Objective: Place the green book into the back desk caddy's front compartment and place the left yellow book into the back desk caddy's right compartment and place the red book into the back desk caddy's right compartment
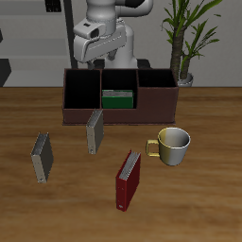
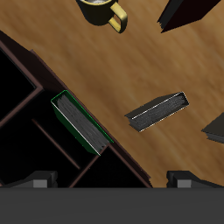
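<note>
The back desk caddy (image 1: 72,115), a dark reddish-brown box, stands at the table's back. Upright in its front compartment is the green book (image 1: 117,98), which the wrist view shows as green book (image 2: 80,122) against a caddy wall (image 2: 122,159). The right compartment (image 1: 157,97) is black inside and holds nothing. The left yellow book (image 1: 95,130), grey-tan, stands apart toward the table's left side; in the wrist view it is the left yellow book (image 2: 157,110). Nearer the table's front edge stands the red book (image 1: 128,181). My gripper (image 1: 104,57) hovers above the caddy, open and empty, with fingertips (image 2: 39,180) wide apart.
A yellow-handled mug (image 1: 173,145) sits beside the red book, also seen as mug (image 2: 103,10). The grey twin book (image 1: 41,156) stands just in front of the caddy. A potted plant (image 1: 186,38) rises behind the caddy.
</note>
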{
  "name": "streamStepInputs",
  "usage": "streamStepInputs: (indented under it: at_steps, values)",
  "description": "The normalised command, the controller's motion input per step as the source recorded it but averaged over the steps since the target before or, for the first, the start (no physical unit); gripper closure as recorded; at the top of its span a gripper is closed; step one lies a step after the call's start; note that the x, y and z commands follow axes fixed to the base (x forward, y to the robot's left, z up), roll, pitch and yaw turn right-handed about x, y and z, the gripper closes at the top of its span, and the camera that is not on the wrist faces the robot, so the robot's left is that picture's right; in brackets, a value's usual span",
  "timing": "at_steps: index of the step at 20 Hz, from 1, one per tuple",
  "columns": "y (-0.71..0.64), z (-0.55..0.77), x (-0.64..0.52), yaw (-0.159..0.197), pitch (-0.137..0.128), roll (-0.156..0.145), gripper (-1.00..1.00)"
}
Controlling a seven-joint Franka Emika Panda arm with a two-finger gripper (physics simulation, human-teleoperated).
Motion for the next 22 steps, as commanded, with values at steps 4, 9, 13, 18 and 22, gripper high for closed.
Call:
streamStepInputs:
  at_steps: [4, 9, 13, 18, 22]
  values:
    - [-0.24, 0.39, 0.20, -0.351, -0.083, -0.062, -1.00]
    - [-0.06, 0.13, 0.30, -0.363, -0.034, -0.042, -1.00]
    - [0.16, -0.16, 0.33, -0.319, -0.040, -0.050, -1.00]
    - [0.36, -0.23, 0.14, -0.204, -0.012, 0.011, -1.00]
    - [0.28, -0.20, 0.07, -0.172, 0.002, 0.053, -1.00]
